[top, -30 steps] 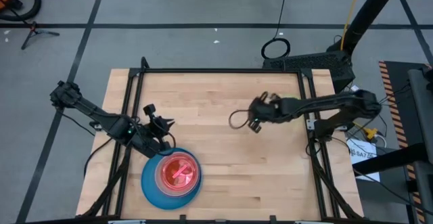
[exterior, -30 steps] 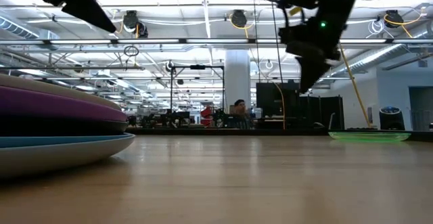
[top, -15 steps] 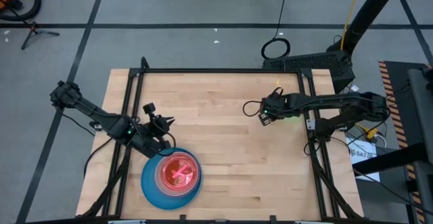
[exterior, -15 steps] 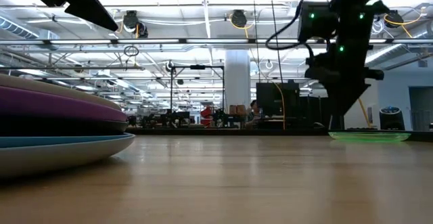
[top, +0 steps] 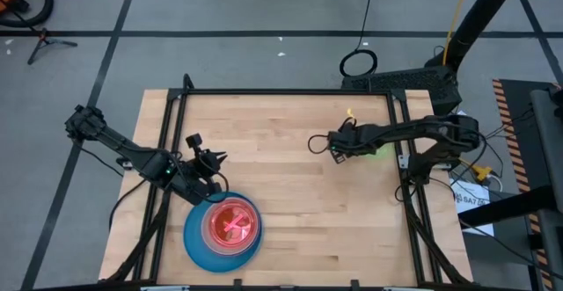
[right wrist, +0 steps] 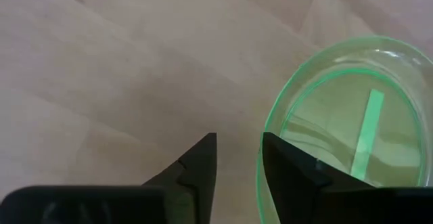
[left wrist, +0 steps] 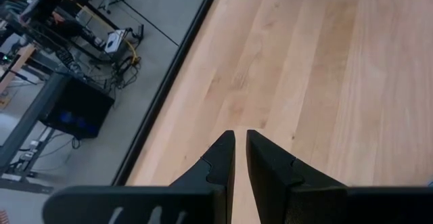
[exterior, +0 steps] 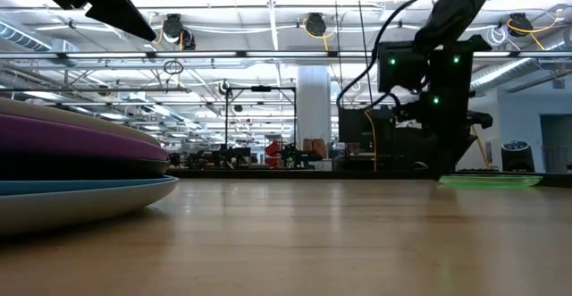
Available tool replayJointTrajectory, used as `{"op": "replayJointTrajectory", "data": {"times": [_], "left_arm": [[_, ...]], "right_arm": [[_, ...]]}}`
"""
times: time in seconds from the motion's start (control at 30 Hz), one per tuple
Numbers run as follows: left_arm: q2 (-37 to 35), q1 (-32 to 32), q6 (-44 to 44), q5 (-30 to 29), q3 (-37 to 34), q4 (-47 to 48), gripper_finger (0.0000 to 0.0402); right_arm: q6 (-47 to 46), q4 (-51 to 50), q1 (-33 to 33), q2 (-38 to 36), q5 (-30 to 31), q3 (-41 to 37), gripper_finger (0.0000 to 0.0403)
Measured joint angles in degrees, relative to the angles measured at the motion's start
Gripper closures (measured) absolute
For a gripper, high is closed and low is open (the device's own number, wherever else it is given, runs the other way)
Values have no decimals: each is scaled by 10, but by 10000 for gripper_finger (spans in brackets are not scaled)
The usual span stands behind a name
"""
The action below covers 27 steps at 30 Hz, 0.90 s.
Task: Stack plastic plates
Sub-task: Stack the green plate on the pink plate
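Your right gripper (right wrist: 237, 158), jaws parted, straddles the small neon-green translucent plastic plate's (right wrist: 352, 119) rim on the pale wooden tabletop (top: 281, 133). Your left gripper (left wrist: 240, 158) hangs empty, jaws nearly closed. A ceiling-lit workshop stretches beyond.

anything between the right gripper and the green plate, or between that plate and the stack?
Nothing visible. The right gripper has open jaws at the rim of the green plate. Bare table lies between it and the stack, where the left gripper waits beside it.
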<state>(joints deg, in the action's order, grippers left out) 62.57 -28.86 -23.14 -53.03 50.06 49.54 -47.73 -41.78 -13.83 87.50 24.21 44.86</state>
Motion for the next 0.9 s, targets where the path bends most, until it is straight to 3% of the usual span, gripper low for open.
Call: {"op": "replayJointTrajectory", "data": {"times": [0.33, 0.67, 0.9], "left_arm": [[0, 0, 2, 0, 0, 0, 355], [0, 0, 2, 0, 0, 0, 355], [0, 0, 2, 0, 0, 0, 355]], "right_arm": [[-1, 9, -7, 32, 17, 0, 324], [8, 11, -8, 31, 19, 0, 397], [40, 9, 14, 28, 31, 25, 398]]}}
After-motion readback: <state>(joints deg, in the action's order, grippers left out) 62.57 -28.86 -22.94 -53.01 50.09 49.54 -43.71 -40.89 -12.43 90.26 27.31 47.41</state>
